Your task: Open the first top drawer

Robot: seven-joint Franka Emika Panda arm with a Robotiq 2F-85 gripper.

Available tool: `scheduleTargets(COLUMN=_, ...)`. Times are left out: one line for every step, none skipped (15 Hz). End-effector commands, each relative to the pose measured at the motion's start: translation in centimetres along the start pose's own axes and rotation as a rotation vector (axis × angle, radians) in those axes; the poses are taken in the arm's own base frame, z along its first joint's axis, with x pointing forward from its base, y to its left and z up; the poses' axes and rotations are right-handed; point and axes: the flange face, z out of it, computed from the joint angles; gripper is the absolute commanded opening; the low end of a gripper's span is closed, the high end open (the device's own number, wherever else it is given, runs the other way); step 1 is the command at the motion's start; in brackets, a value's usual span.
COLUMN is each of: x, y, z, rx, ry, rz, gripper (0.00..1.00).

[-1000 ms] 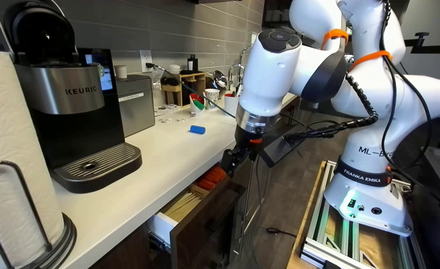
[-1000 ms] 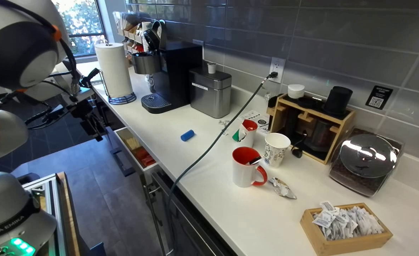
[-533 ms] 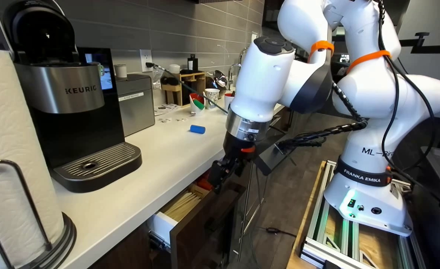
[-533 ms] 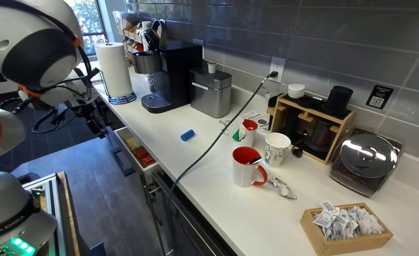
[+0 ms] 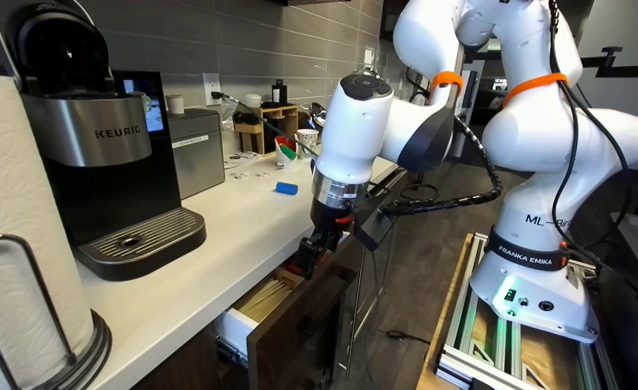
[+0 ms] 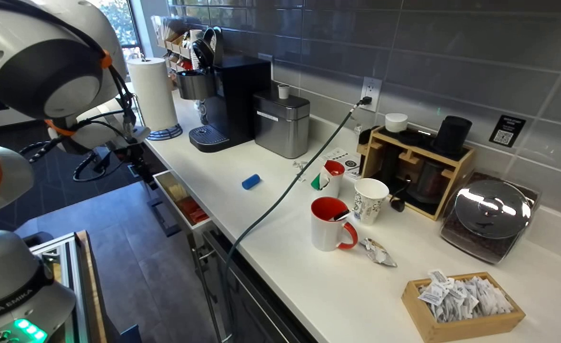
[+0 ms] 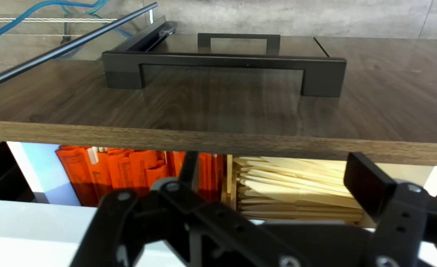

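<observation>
Sticking out from under the smooth white surface (image 5: 243,216), our wood-grain top drawer (image 7: 222,115) shows orange packets (image 7: 111,172) and slim pale sticks (image 7: 296,181). We've got the tool (image 7: 273,163) spread wide over it.

Between the black jaws, wooden stirrers (image 7: 296,187) show pale beige; behind one jaw, packets (image 7: 122,168) are orange-red; beyond both, the drawer front (image 7: 222,109) is wood-grained dark brown.
</observation>
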Motion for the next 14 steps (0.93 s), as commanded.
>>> scheduleTargets(x=0.6, y=0.0, z=1.4, rx=-0.019, ry=0.018, rz=0.007, gripper=1.0)
scheduleTargets(x=0.7, y=0.2, z=1.7, rx=-0.013, ry=0.014, rz=0.024, gripper=1.0)
scheduleTargets(x=0.9, y=0.4, z=2.0, rx=-0.005, ry=0.01, rz=0.044, gripper=1.0)
scheduleTargets(x=1.2, y=0.5, z=2.3, rx=0.005, ry=0.001, rz=0.061, gripper=1.0)
scheduleTargets(x=1.4, y=0.7, z=2.6, rx=0.012, ry=0.001, rz=0.071, gripper=1.0)
scheduleTargets(x=1.6, y=0.9, z=2.9, rx=0.016, ry=0.0, rz=0.089, gripper=1.0)
scheduleTargets(x=1.9, y=1.1, z=3.1, rx=0.024, ry=-0.006, rz=0.111, gripper=1.0)
scheduleTargets(x=2.1, y=1.3, z=3.3, rx=0.028, ry=-0.005, rz=0.131, gripper=1.0)
scheduleTargets(x=2.4, y=1.5, z=3.5, rx=0.036, ry=-0.004, rz=0.144, gripper=1.0)
scheduleTargets(x=2.6, y=1.6, z=3.6, rx=0.042, ry=-0.002, rz=0.155, gripper=1.0)
scheduleTargets(x=2.7, y=1.6, z=3.6, rx=0.05, ry=0.0, rz=0.161, gripper=1.0)
scheduleTargets(x=2.8, y=1.5, z=3.7, rx=0.057, ry=0.004, rz=0.16, gripper=1.0)
scheduleTargets(x=2.9, y=1.3, z=3.6, rx=0.063, ry=0.009, rz=0.152, gripper=1.0)
scheduleTargets(x=2.7, y=1.0, z=3.6, rx=0.063, ry=0.009, rz=0.123, gripper=1.0)
